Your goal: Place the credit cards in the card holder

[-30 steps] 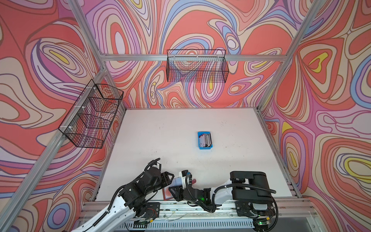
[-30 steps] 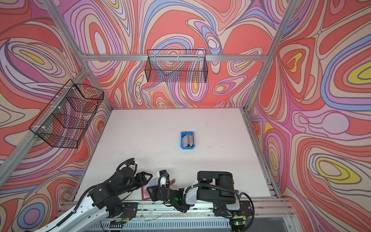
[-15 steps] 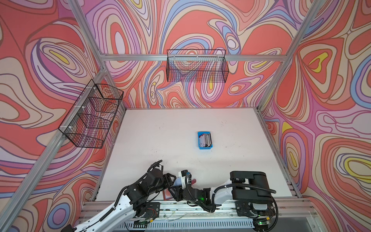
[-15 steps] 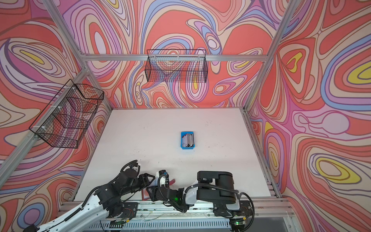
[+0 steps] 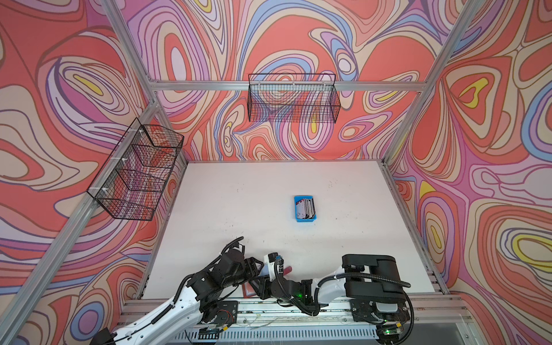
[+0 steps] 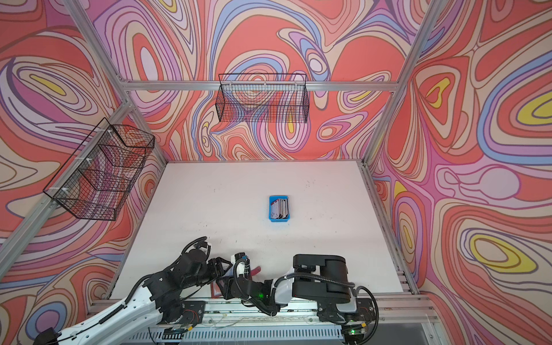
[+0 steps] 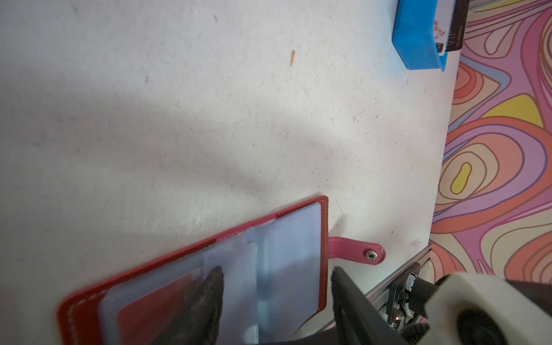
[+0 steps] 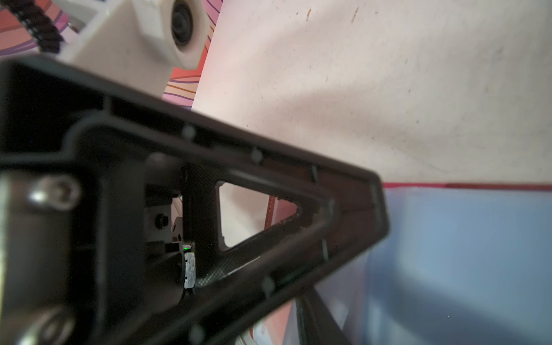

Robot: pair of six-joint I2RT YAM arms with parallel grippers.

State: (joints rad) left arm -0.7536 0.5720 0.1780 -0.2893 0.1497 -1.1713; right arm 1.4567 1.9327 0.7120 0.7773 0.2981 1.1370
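Card holder (image 7: 286, 239): red, lying open at the near edge of the white table (image 7: 209, 104), clear sleeves up. Credit cards (image 5: 305, 208): stacked in blue tray (image 5: 304, 221), mid-table, well apart. Left gripper (image 7: 277, 286): jaws parted, one finger on a sleeve. Right gripper (image 5: 259, 285): at the holder, spread cannot be told.

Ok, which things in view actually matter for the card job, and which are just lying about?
For the job:
- card holder, lying open near the table's front edge
- credit cards, in the blue tray

Just lying about:
- back-wall wire basket
- left-wall wire basket
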